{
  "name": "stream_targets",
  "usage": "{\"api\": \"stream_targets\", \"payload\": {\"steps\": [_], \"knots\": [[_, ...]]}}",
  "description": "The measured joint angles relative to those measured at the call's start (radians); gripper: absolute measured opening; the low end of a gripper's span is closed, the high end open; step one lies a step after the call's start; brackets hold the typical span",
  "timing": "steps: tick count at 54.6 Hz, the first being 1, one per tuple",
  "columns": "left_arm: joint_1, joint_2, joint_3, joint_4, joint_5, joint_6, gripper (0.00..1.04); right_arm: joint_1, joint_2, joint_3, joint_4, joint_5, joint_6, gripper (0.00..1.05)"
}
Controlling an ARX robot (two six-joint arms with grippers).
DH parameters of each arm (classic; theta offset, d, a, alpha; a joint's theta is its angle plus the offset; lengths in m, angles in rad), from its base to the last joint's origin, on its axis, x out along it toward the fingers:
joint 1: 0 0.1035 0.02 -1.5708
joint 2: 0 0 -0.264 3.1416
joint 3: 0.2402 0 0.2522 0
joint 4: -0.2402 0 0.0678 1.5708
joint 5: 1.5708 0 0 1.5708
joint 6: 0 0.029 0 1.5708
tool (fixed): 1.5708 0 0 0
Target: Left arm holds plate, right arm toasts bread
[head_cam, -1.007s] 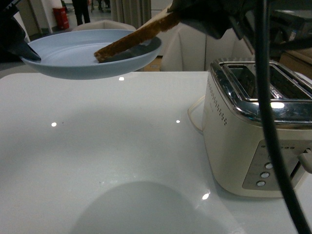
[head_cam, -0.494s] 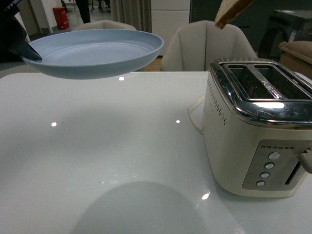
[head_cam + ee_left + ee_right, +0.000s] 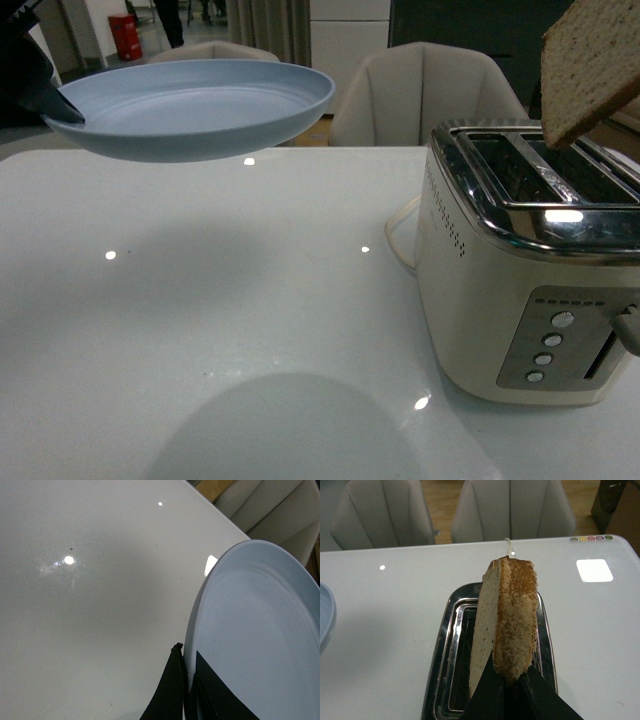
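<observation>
From my remote station, the left gripper (image 3: 186,682) sat clamped on the near rim of the pale-blue plate (image 3: 190,110), one slim black finger (image 3: 167,695) under the rim and the other lying flat on the plate's inner face. The arm held the plate roughly level and lifted clear of the white table (image 3: 250,300), casting a soft shadow on the tabletop below. In the front view only a dark wedge of that gripper (image 3: 45,95) showed, at the plate's edge; the rest of the arm ran out of the picture. The plate (image 3: 260,625) stretched away from the fingers, bare, its faint rings visible. The right gripper (image 3: 510,690) was closed on the lower end of the bread (image 3: 507,615), its two black fingers pinching the slice by its broad faces. The slice stood nearly upright and rose away from the fingers, its pale crumb and speckled brown crust both showing. Directly beyond the fingers, under the slice, lay the chrome top of the cream toaster (image 3: 445,645) with its long slots (image 3: 462,650); the slice hung above them, not in either one. In the front view the bread (image 3: 588,70) hovered tilted over the toaster (image 3: 480,300), its lowest corner just above the slots (image 3: 505,165), and the right gripper itself was out of frame. The plate and the bread were well apart. Pale chairs (image 3: 425,95) stood past the table's far edge.
</observation>
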Motion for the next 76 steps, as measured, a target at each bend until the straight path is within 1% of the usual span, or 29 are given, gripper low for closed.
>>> {"api": "stream_targets", "payload": {"steps": [22, 38, 44, 53, 64, 70, 71, 76], "knots": [[0.0, 0.0, 0.0, 0.0, 0.0, 0.0, 0.03, -0.01, 0.024, -0.049, 0.03, -0.049, -0.026, 0.03], [0.0, 0.0, 0.0, 0.0, 0.0, 0.0, 0.03, 0.0, 0.107, -0.048, 0.037, -0.048, -0.026, 0.03], [0.0, 0.0, 0.0, 0.0, 0.0, 0.0, 0.03, 0.01, 0.135, -0.019, -0.004, -0.051, -0.008, 0.03], [0.0, 0.0, 0.0, 0.0, 0.0, 0.0, 0.03, 0.01, 0.188, 0.064, -0.105, -0.055, 0.044, 0.03], [0.0, 0.0, 0.0, 0.0, 0.0, 0.0, 0.03, -0.005, 0.249, 0.152, -0.211, -0.1, 0.088, 0.03], [0.0, 0.0, 0.0, 0.0, 0.0, 0.0, 0.03, -0.014, 0.282, 0.188, -0.244, -0.117, 0.11, 0.03], [0.0, 0.0, 0.0, 0.0, 0.0, 0.0, 0.03, -0.028, 0.34, 0.248, -0.29, -0.129, 0.144, 0.03], [0.0, 0.0, 0.0, 0.0, 0.0, 0.0, 0.03, -0.032, 0.377, 0.297, -0.322, -0.144, 0.16, 0.03]]}}
